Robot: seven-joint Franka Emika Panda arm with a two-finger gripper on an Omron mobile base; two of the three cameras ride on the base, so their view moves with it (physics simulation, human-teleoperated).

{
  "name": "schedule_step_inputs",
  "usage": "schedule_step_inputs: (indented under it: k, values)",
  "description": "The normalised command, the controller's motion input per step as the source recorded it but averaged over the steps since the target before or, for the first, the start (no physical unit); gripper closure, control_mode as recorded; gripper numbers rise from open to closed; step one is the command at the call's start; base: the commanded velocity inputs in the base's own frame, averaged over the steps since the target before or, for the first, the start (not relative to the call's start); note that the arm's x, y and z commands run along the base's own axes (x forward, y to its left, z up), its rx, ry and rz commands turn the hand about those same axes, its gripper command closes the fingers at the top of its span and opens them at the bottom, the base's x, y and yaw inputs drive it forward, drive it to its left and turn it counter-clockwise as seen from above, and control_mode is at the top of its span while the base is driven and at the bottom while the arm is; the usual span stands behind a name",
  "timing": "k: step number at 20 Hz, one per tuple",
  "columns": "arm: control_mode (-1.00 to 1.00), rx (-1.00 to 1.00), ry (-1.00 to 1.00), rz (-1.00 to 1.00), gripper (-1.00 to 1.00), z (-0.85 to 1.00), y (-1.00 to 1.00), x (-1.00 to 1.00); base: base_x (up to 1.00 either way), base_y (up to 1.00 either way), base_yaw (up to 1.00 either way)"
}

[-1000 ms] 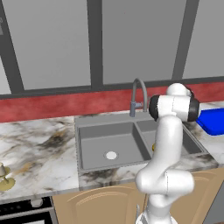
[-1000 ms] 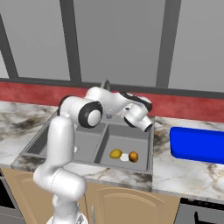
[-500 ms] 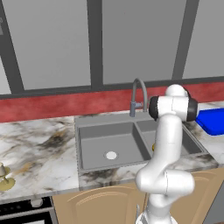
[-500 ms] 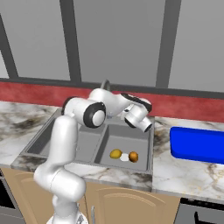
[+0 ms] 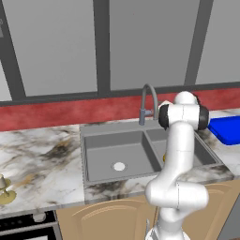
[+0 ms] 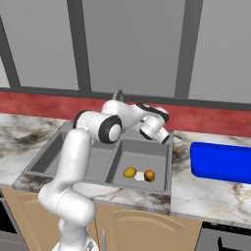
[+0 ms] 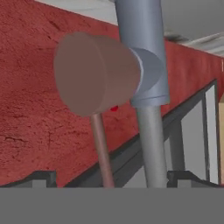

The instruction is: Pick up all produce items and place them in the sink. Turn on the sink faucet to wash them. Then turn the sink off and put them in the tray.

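Close up in the hand view, the sink faucet's grey stem [image 7: 144, 65] stands beside its round side handle [image 7: 94, 74], whose thin lever runs down between my fingertips [image 7: 40, 177]. My gripper [image 7: 111, 179] is open around that lever without pinching it. The two produce items, a yellow fruit [image 6: 129, 172] and an orange fruit [image 6: 149, 175], lie in the right basin of the grey sink [image 6: 147, 154]. The blue tray [image 6: 220, 162] lies on the counter right of the sink. From the left base view, the faucet [image 5: 149, 101] arches over the sink [image 5: 108, 154], and my arm hides the right basin.
A red backsplash [image 5: 56, 115] runs behind the marble counter [image 5: 37, 154]. A pale cup on an olive dish [image 5: 3, 190] sits at the far left. The blue tray [image 5: 227, 129] lies at the right edge. Cabinet fronts sit below the counter.
The arm's elbow has swung a little to the right in the right base view. The hand stays by the faucet and the jaws remain open.
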Motion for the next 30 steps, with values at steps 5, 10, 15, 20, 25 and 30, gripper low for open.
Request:
schedule_step_inputs:
  k: [5,10,15,20,25,30]
  values:
    - [-1.0,-0.02,0.0,0.0,-1.0,-0.16,0.0,0.38,0.0,0.0,0.0]
    - [-1.0,-0.02,0.0,0.0,-1.0,-0.16,0.0,0.36,0.0,0.0,0.0]
    - [-1.0,0.0,0.0,0.0,1.0,-0.03,0.0,0.15,0.0,0.0,0.0]
    - [-1.0,0.0,0.1,-0.01,1.0,0.0,-0.03,0.04,0.0,0.0,0.0]
    - [-1.0,0.0,0.13,-0.04,1.0,0.0,-0.35,0.0,0.0,0.0,0.0]
    - [-1.0,0.03,0.14,-0.08,1.0,-0.02,-0.65,0.01,0.0,0.0,0.0]
